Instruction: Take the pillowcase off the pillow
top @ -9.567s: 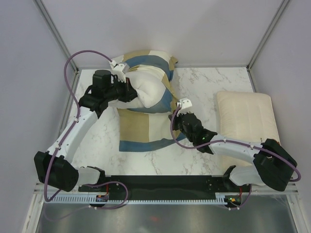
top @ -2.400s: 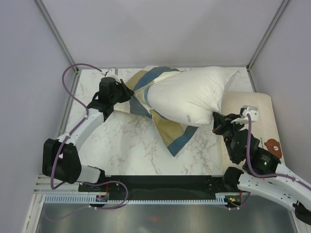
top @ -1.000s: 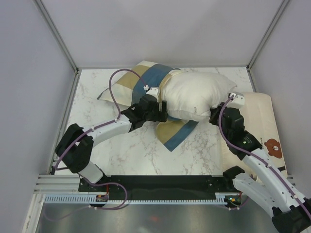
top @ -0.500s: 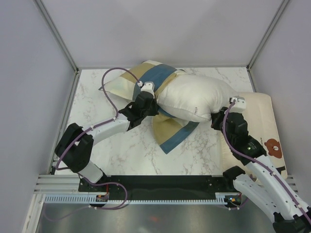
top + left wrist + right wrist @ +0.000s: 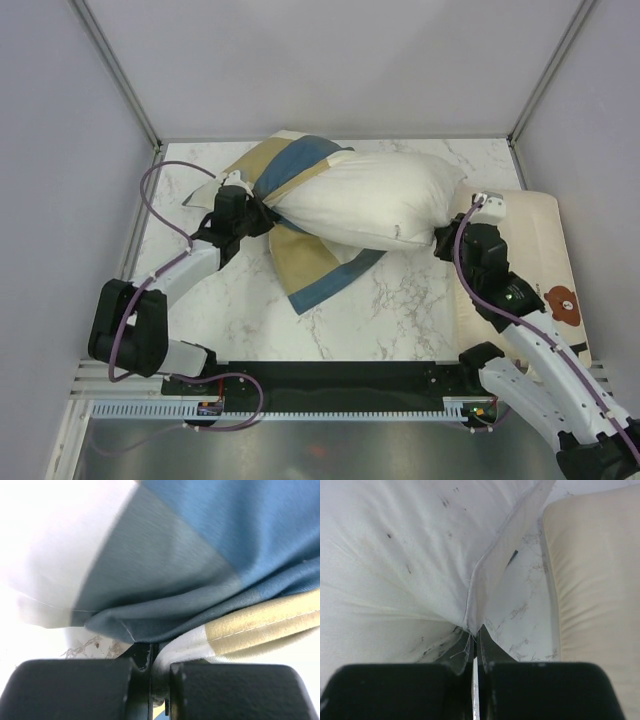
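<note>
The plump off-white pillow lies across the back middle of the table, mostly bare. The pillowcase, in steel blue, tan and cream blocks, covers only its left end and trails toward the front. My left gripper is shut on the pillowcase's edge; the left wrist view shows the blue and tan fabric pinched between the jaws. My right gripper is shut on the pillow's right corner seam.
A flatter cream pillow with a brown bear print lies at the right edge, under my right arm. The marble tabletop is walled in by grey panels on the left, back and right.
My right gripper has pulled the pillow rightward, so more of the pillow is bare. The pillow is stretched longer between the grippers. The right gripper has also risen.
</note>
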Controlling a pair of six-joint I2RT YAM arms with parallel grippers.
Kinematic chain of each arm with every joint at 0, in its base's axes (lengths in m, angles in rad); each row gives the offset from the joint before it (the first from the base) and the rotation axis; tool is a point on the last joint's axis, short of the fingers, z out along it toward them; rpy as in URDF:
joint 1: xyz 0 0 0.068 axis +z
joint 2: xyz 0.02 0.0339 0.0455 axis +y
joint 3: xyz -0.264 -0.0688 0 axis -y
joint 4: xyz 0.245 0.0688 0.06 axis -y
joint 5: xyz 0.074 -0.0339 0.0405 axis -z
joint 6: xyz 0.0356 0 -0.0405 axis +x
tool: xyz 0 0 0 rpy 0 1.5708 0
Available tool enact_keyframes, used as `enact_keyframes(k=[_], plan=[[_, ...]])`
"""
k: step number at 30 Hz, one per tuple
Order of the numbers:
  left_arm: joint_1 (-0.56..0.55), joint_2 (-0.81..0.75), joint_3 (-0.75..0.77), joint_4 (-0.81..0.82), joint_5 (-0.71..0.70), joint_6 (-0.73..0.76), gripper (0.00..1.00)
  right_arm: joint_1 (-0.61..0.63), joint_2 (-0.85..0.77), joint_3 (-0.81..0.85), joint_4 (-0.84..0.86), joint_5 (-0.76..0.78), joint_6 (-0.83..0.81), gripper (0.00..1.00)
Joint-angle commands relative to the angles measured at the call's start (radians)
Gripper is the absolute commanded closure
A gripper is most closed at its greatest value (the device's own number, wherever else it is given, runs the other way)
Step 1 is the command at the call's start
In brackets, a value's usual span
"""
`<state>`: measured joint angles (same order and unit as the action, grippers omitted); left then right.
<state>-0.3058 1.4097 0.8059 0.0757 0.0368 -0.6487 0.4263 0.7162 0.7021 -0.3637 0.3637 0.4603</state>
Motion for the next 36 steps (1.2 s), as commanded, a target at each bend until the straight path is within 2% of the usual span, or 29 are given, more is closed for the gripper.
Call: enact_keyframes(k=[1,3,8,10,12,15,17,18,21,22,23,25,26,27,28,29,30,31,34,36], plan=[[0.109,-0.055,-0.007,0.004,-0.201,-0.034,0.98,-0.119,0.017,0.062,0.046,0.186,-0.084,1.00],[0.134,-0.061,-0.002,-0.020,-0.222,-0.040,0.98,-0.171,0.043,0.054,0.071,0.134,-0.087,1.00],[0.249,-0.118,0.019,-0.094,-0.170,-0.040,0.98,-0.420,0.123,0.045,0.161,-0.168,-0.075,1.00],[0.284,-0.159,0.041,-0.128,-0.137,-0.019,0.98,-0.533,0.167,0.054,0.181,-0.236,-0.078,1.00],[0.339,-0.178,0.079,-0.171,-0.098,0.024,0.98,-0.592,0.196,0.065,0.192,-0.337,-0.075,1.00],[0.343,-0.230,0.101,-0.189,-0.042,0.110,0.98,-0.647,0.227,0.065,0.229,-0.411,-0.061,1.00],[0.320,-0.283,0.082,-0.171,0.007,0.116,0.98,-0.647,0.233,0.060,0.249,-0.437,-0.052,1.00],[0.317,-0.294,0.050,-0.148,0.091,0.136,0.98,-0.647,0.236,0.065,0.262,-0.484,-0.052,1.00],[0.200,-0.298,0.062,-0.114,0.249,0.225,0.98,-0.646,0.259,0.111,0.221,-0.535,-0.083,1.00],[0.165,-0.298,0.076,-0.125,0.274,0.259,0.98,-0.646,0.259,0.126,0.204,-0.537,-0.094,1.00],[0.083,-0.295,0.090,-0.134,0.294,0.286,0.98,-0.646,0.256,0.140,0.189,-0.537,-0.107,1.00],[0.016,-0.296,0.125,-0.140,0.382,0.360,0.98,-0.646,0.243,0.175,0.146,-0.523,-0.123,1.00],[-0.024,-0.295,0.131,-0.140,0.432,0.375,0.98,-0.646,0.236,0.187,0.134,-0.523,-0.124,0.96],[-0.039,-0.293,0.144,-0.142,0.531,0.397,0.98,-0.646,0.226,0.210,0.115,-0.526,-0.127,0.86],[-0.052,-0.291,0.148,-0.139,0.573,0.399,0.98,-0.647,0.224,0.224,0.105,-0.532,-0.127,0.51],[-0.074,-0.291,0.151,-0.134,0.615,0.400,0.98,-0.646,0.227,0.241,0.089,-0.529,-0.129,0.37],[-0.085,-0.290,0.159,-0.132,0.683,0.399,0.98,-0.644,0.229,0.276,0.057,-0.519,-0.127,0.28],[-0.102,-0.291,0.161,-0.132,0.708,0.396,0.98,-0.644,0.227,0.293,0.042,-0.482,-0.127,0.02],[-0.118,-0.291,0.159,-0.129,0.746,0.385,0.98,-0.644,0.189,0.341,0.017,-0.421,-0.153,0.02],[-0.124,-0.285,0.161,-0.128,0.758,0.377,0.98,-0.644,0.149,0.367,0.022,-0.431,-0.164,0.02]])
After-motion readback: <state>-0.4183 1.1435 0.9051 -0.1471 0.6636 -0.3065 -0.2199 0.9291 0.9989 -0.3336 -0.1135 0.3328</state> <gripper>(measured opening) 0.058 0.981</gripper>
